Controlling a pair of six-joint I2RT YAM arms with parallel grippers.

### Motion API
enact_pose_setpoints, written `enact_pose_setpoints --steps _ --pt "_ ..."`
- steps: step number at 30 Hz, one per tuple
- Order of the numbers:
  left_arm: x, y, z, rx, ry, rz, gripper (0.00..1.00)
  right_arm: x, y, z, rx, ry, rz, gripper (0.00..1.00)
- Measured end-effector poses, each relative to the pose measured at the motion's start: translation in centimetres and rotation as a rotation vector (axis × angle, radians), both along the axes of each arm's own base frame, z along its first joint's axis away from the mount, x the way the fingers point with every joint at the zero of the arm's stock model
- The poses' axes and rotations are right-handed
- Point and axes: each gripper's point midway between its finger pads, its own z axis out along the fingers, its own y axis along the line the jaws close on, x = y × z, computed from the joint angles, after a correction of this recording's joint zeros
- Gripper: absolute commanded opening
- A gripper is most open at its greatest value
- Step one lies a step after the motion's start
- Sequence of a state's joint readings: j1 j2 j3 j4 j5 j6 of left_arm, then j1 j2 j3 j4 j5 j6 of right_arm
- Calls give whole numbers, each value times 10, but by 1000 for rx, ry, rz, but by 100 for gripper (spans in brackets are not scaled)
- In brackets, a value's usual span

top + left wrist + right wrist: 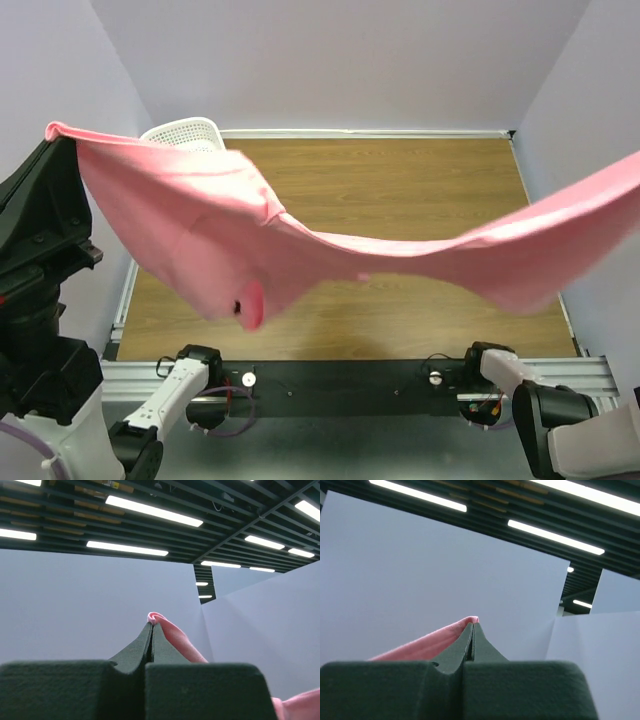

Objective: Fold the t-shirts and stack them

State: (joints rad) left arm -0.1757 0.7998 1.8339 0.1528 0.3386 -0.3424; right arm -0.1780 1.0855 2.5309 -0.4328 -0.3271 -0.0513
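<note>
Holding the t-shirt (330,250) up in the air between both arms, I judge this to be the spread-out step before any fold. On the left, my left gripper (151,624) is pinched tight on a small bunch of pink cloth at its tips. From above, that corner sits high at the left edge, in front of the white basket (190,128), which stands at the far left corner of the table (420,180).

Moving across, the cloth drops into a deep sag over the middle of the table. A loose flap hangs lowest on the left half, near the front edge, and I can't tell whether it touches the wood. The shirt looks twisted there, with one layer lapped over another. Further right the fabric climbs again and runs out of the overhead view. My right gripper (473,624) is outside that view, but its own camera shows the jaws closed on a pink edge.

To do this well, I'd draw the two hands apart until the sag flattens, level them, and let the hanging flap fall free before lowering. Then I'd set the lowest edge down first and drag gently so the cloth lands flat, clear of the basket. Pulling too hard risks the thin pinch slipping out on either side.
</note>
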Motion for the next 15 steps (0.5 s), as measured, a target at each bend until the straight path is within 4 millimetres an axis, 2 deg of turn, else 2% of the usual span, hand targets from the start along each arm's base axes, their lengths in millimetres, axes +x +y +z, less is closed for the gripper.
enact_pose_setpoints --steps 2,3,6,8,9,11,12,14,15 --pt "15 0 -4 -11 30 7 0 7 -5 -5 14 21 -10 1" --pt "24 0 -7 -14 46 9 0 21 -8 -12 20 53 -14 1" --pt "74 -8 -31 -7 147 8 0 78 -17 -49 34 213 -17 0" --pt "122 -17 -60 5 246 -1 0 124 -24 -87 44 354 -24 0" --pt "143 -21 -74 10 285 -4 0 158 -30 -118 49 439 -31 1" --pt "199 -32 -118 26 415 -13 0 206 -37 -187 63 625 -36 0" --pt "244 -40 -157 41 525 -19 0 229 -41 -223 68 711 -39 0" --pt "295 -50 -210 61 663 -24 0 264 -46 -289 79 857 -40 1" --pt "324 -56 -245 74 749 -29 0 280 -48 -330 85 942 -37 1"
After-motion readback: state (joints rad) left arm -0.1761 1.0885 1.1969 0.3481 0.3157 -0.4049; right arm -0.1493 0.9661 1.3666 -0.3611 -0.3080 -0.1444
